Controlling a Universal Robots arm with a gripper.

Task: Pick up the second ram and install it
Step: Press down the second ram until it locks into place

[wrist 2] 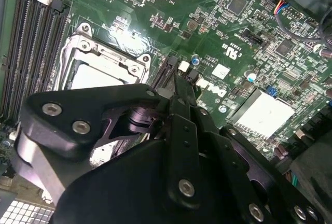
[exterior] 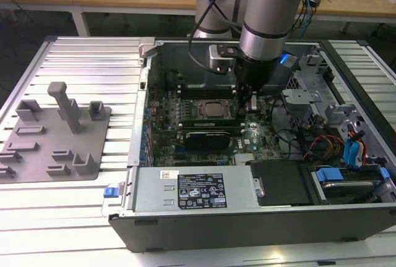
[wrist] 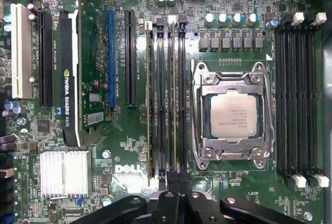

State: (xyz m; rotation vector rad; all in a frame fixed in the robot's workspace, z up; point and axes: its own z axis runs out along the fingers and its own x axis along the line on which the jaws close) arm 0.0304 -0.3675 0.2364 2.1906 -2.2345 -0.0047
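The arm reaches down into the open computer case [exterior: 247,224], and the gripper [exterior: 245,103] hangs low over the motherboard, just beside the processor [exterior: 213,109] on the exterior view's right. In the first wrist view the gripper [wrist: 179,185] has its jaws clenched close together over the end of the bank of memory slots. The second ram [wrist: 174,99] stands edge-on in one of those slots, running away from the fingertips beside the processor socket [wrist: 234,115]. Whether the jaws actually pinch its end or only rest over it I cannot tell. Another stick [wrist: 150,99] sits two slots further from the socket. The grey tray [exterior: 55,137] (with its upright post) lies on the slatted desk [exterior: 80,63], well apart from the case.
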